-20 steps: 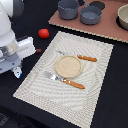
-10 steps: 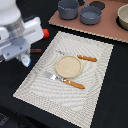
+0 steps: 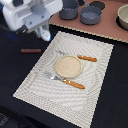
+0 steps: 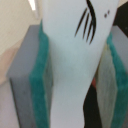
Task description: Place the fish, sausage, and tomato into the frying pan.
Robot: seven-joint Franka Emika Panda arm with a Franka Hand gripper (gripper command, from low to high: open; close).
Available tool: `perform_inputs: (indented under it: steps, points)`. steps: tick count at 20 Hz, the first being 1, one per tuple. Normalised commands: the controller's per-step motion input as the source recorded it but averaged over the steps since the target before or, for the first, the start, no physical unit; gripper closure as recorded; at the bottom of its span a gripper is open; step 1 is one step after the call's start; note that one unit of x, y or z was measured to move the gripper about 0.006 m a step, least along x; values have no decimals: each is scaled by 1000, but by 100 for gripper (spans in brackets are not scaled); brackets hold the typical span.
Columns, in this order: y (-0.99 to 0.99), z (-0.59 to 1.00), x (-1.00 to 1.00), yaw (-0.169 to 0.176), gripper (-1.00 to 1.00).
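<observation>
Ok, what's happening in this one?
The arm's gripper is shut on the fish, a white toy with dark marks, clamped between the green pads. The sausage lies on the dark surface beside the placemat. The frying pan waits at the back.

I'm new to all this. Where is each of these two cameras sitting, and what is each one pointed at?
Exterior view: off the arm, high up, looking down on the striped placemat with its round plate; the white arm fills the view's upper left.
Wrist view: on the arm's wrist, looking close along the claw; its green pads clamp the white fish.
Shared: the arm, the fish it holds and part of the placemat. The fish and the claw's tips are blurred in the exterior view.
</observation>
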Motion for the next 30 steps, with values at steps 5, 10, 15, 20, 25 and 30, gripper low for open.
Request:
perform_inputs:
  steps: [5, 10, 15, 20, 25, 30]
  points:
    - [878, 701, 756, 0, 100]
    - [891, 556, 823, 0, 100]
    - [871, 297, 840, 0, 100]
    - [841, 23, 858, 0, 100]
    - [841, 0, 837, 0, 100]
    - [866, 0, 805, 0, 100]
